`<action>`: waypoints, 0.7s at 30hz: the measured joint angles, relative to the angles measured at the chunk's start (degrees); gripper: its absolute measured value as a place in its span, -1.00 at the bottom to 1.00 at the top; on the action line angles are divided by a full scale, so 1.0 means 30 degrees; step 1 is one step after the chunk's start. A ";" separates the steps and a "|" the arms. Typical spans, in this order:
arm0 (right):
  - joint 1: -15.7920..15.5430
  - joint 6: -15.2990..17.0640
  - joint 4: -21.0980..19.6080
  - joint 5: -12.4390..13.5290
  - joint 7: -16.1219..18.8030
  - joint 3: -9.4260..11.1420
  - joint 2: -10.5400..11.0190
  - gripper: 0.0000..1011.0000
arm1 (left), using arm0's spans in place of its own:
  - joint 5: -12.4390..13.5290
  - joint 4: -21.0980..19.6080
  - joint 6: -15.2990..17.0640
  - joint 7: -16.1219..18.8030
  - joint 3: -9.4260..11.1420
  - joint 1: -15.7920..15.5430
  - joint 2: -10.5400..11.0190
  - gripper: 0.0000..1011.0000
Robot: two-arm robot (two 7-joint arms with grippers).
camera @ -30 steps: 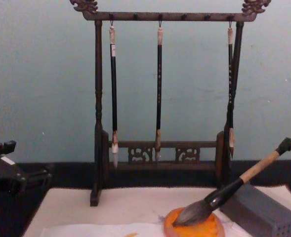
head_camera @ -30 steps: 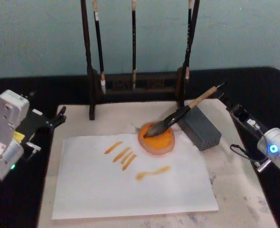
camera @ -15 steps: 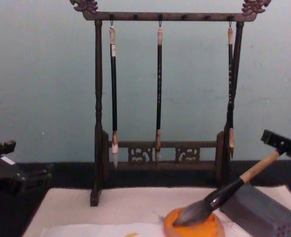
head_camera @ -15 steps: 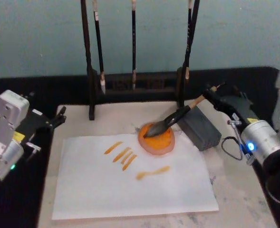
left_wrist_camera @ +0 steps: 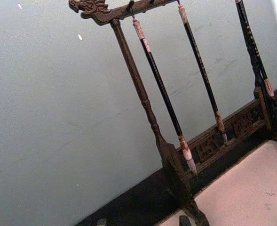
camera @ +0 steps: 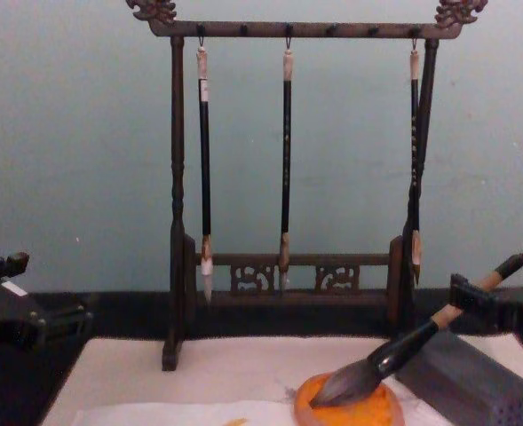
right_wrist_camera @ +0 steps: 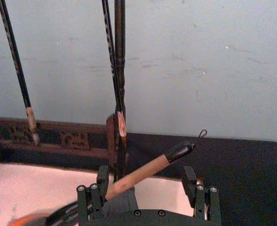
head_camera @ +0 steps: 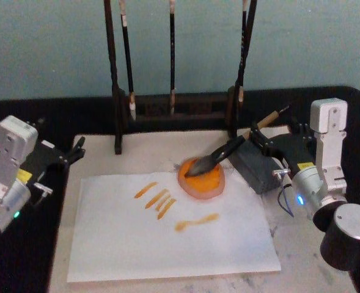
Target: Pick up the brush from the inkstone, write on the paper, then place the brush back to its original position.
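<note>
The brush (head_camera: 228,149) lies slanted, its dark tuft resting in the round orange inkstone (head_camera: 201,178) and its tan shaft (right_wrist_camera: 139,173) propped on a grey block (head_camera: 257,166). My right gripper (head_camera: 272,133) is open, with one finger on each side of the upper shaft (camera: 447,312), apart from it. The same gripper (right_wrist_camera: 146,182) straddles the shaft in the right wrist view. The white paper (head_camera: 167,241) lies in front of the inkstone and bears several orange strokes. My left gripper (head_camera: 76,149) is parked, open, at the mat's left edge.
A dark wooden stand (head_camera: 173,107) with three thin hanging brushes (camera: 286,160) stands behind the inkstone. A beige mat (head_camera: 302,244) lies under the paper on the black table. The grey block sits just under my right gripper.
My right arm has swung in from the right edge and brought its open fingers around the brush shaft. The brush, the inkstone and the left arm have stayed put.
</note>
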 joint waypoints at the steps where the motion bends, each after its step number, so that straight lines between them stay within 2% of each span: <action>1: 0.0001 -0.0001 0.0068 -0.0083 -0.0016 0.0000 -0.0036 0.98 | 0.0000 0.0000 0.0000 0.0000 0.0001 -0.0001 0.0001 0.98; 13: -0.0058 0.0071 0.0818 -0.0652 0.0111 0.0320 -0.0470 0.98 | 0.0000 0.0001 0.0000 0.0000 0.0001 0.0000 0.0000 0.98; 21: -0.0057 0.0082 0.0802 -0.0653 0.0110 0.0297 -0.0443 0.98 | 0.0000 0.0000 0.0000 0.0000 0.0001 0.0000 0.0000 0.98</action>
